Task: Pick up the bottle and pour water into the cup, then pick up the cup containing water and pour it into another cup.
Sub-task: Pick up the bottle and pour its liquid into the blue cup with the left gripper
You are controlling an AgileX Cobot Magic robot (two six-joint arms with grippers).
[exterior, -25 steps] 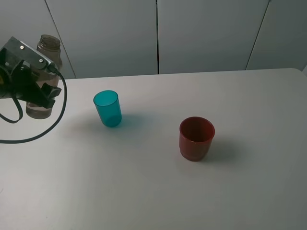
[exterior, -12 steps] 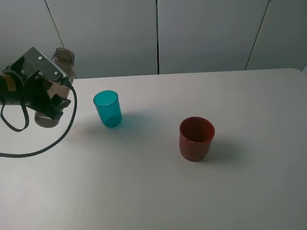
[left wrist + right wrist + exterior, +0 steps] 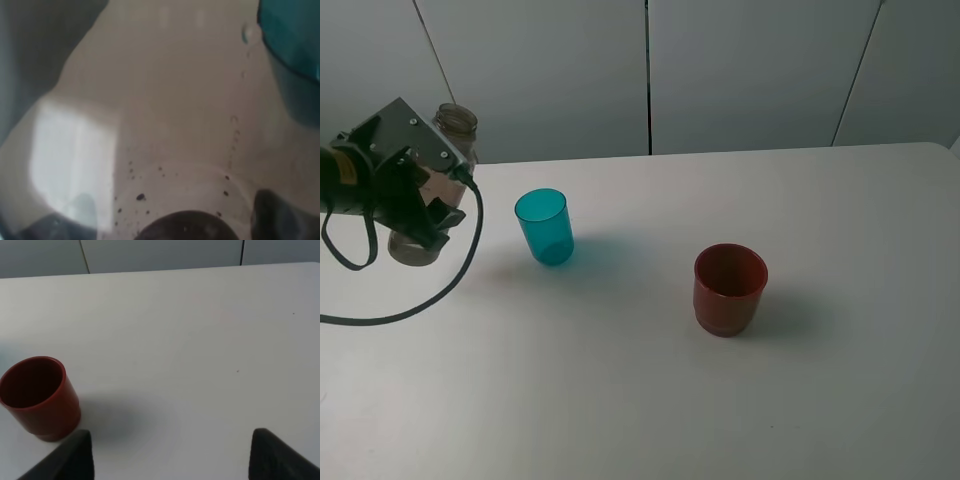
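Nearest, another cup [image 3: 730, 288] stands upright on the bench [image 3: 620, 400] for the second pour; the right tool [image 3: 172, 456], jaws apart and empty, shows only on its own camera. Farther, the cup [image 3: 544, 226] waits upright. Farthest, the left tool [image 3: 423, 208] clamps the bottle [image 3: 456, 124], leaning cupward; it hides the bottle's middle and water level

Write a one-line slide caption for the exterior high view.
The left gripper holds the smoky bottle beside the teal cup; the red-brown cup stands apart on the white table.
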